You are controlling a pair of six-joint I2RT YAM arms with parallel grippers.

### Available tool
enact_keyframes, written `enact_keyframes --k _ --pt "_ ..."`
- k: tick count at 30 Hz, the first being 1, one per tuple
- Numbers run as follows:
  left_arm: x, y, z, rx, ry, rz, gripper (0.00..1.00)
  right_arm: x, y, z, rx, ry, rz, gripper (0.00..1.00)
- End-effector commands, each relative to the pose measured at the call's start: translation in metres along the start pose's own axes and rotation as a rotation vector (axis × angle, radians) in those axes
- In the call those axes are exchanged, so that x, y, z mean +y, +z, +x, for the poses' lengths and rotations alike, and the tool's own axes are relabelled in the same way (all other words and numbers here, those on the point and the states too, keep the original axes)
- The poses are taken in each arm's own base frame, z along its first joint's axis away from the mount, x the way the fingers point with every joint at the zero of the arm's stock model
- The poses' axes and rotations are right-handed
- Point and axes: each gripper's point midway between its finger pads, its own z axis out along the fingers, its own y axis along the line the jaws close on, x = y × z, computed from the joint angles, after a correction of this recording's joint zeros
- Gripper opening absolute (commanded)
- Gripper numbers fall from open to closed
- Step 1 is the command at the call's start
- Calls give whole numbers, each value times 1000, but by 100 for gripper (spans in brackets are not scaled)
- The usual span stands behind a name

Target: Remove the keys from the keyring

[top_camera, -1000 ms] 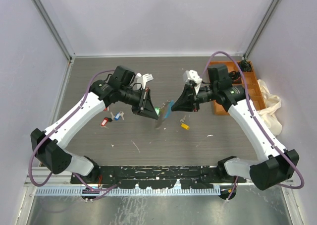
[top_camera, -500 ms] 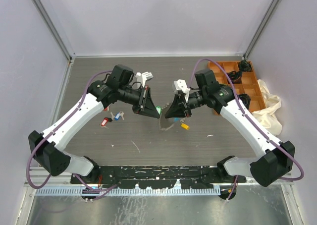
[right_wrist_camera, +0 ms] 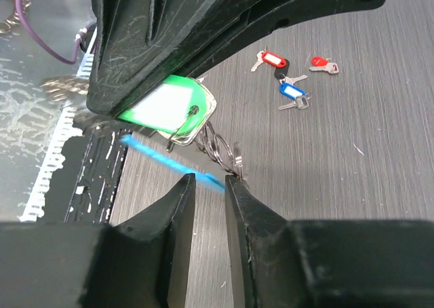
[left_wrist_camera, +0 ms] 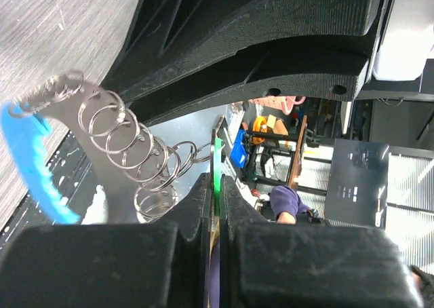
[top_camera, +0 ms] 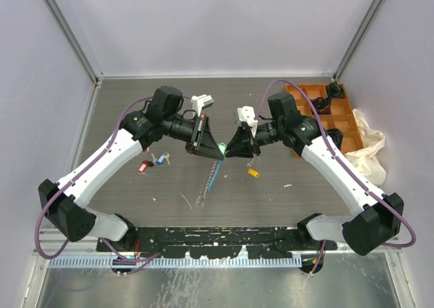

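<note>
My left gripper (top_camera: pixel 214 149) is shut on the flat green-headed key (right_wrist_camera: pixel 163 108), held above the table; only the key's thin green edge (left_wrist_camera: pixel 218 160) shows in the left wrist view. The keyring (top_camera: pixel 207 180), a chain of silvery rings (left_wrist_camera: pixel 129 138) with a light-blue plastic piece (left_wrist_camera: pixel 32 160), hangs down from that key. My right gripper (top_camera: pixel 234 149) faces the left one, close by. Its jaws (right_wrist_camera: pixel 210 179) stand a little apart with nothing between them. The ring chain (right_wrist_camera: pixel 220 148) touches the tip of its right finger.
Red and blue keys (top_camera: pixel 152 163) lie on the table under the left arm and also show in the right wrist view (right_wrist_camera: pixel 291 91). A yellow key (top_camera: pixel 253 173) lies under the right gripper. An orange compartment tray (top_camera: pixel 339 121) and a white cloth (top_camera: pixel 371 144) sit at the right.
My right gripper has moved left, close to the left gripper. The keyring chain, bunched between the grippers before, now hangs down long from the green key.
</note>
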Motion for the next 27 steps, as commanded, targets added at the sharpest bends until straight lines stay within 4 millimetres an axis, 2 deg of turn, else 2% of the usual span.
enact_keyframes --k 1,8,18,27 --pt "-31 -8 1 8 78 101 0 3 -4 -35 -77 -91 -13 31" --pt "-35 -8 0 0 71 121 0 19 -5 -45 -132 -78 -91 36" --pt "-35 -4 -1 1 66 120 0 27 -8 -56 -154 -74 -120 38" --pt "-35 -4 0 -1 61 120 0 22 -9 -60 -146 -54 -94 30"
